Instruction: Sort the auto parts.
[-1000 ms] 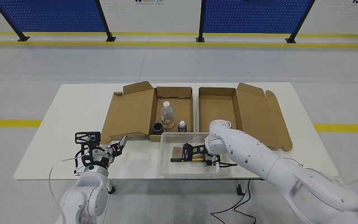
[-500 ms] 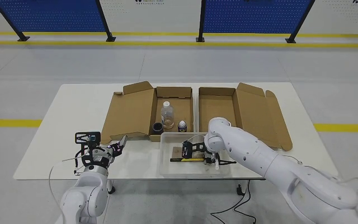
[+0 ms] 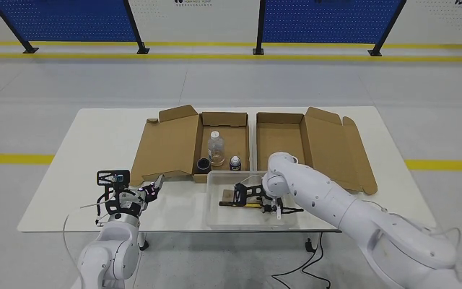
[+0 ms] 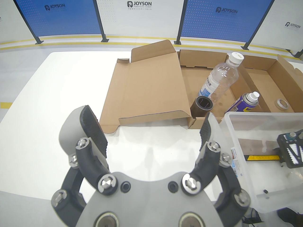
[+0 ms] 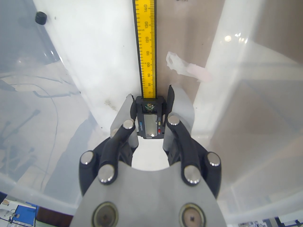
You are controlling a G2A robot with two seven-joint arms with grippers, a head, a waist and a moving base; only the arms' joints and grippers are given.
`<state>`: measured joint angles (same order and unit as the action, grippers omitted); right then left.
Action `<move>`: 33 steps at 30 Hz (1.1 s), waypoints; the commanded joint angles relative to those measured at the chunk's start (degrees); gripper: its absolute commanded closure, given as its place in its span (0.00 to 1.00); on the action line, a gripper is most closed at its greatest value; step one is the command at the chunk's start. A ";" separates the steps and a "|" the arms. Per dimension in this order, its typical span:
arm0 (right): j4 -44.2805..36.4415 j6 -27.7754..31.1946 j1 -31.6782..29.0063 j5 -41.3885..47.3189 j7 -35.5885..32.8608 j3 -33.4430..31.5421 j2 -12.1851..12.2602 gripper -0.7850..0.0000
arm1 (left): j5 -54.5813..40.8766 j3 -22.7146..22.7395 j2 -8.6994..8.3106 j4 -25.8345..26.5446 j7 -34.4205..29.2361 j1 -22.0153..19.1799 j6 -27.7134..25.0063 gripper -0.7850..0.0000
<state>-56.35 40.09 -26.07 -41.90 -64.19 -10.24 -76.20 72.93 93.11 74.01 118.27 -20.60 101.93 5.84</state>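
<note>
Item 1, nearest: my left claw (image 4: 146,115) is hovering low over the front of the tabletop (image 3: 86,159), fingers spread wide apart and gripping nothing, wrist pointing toward the cartons.

Item 2: the clear bin (image 4: 260,115) is sitting just beyond the front edge. My right arm is bending down into it, wrist pointing nearly straight down at the bin floor. My right claw (image 5: 149,102) is clamping the caliper (image 5: 145,36) by its display head, one finger on either side, while the yellow beam is stretching away across the bin floor. I cannot tell whether it is lifting clear. A small black screw (image 5: 41,18) is lying loose, well apart from the caliper.

Item 3: the left carton (image 3: 170,148) is lying open behind the bin and is carrying a water bottle (image 3: 216,148), a spray can (image 3: 235,162) and a black sleeve (image 3: 203,165).

Item 4: the right carton (image 3: 332,148) is lying open beside it and is holding a ring (image 4: 281,103) near its front wall.

Progress, as I am judging it: four pieces are sitting in cartons; the caliper and screw are awaiting sorting, so the job is looking mostly finished.
</note>
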 commanded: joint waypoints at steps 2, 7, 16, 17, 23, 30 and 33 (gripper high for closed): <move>-0.17 -0.07 0.21 0.24 0.03 -0.53 -0.02 1.00 | 0.00 0.00 0.00 0.00 0.00 0.00 0.00 0.00; -2.38 -1.10 0.41 0.17 0.82 -2.11 0.53 1.00 | 0.00 0.00 0.00 0.00 0.00 0.00 0.00 0.00; -11.80 -3.75 -0.66 -0.57 1.58 -7.26 4.25 1.00 | 0.00 0.00 0.00 0.00 0.00 0.00 0.00 0.00; -13.17 -3.96 -1.01 -0.47 1.94 -8.24 4.92 1.00 | 0.00 0.00 0.00 0.00 0.00 0.00 0.00 0.00; -22.17 -4.45 -4.48 0.03 4.39 -15.25 9.31 1.00 | 0.00 0.00 0.00 0.00 0.00 0.00 0.00 0.00; -28.77 -2.12 -11.07 3.25 12.32 -24.74 13.66 1.00 | 0.00 0.00 0.00 0.00 0.00 0.00 0.00 0.00; -30.62 -0.09 -14.15 5.70 17.45 -28.44 14.93 1.00 | 0.00 0.00 0.00 0.00 0.00 0.00 0.00 0.00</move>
<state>-86.40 39.21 -39.01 -37.36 -49.15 -37.15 -61.70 72.93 93.11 74.01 118.27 -20.60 101.93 5.84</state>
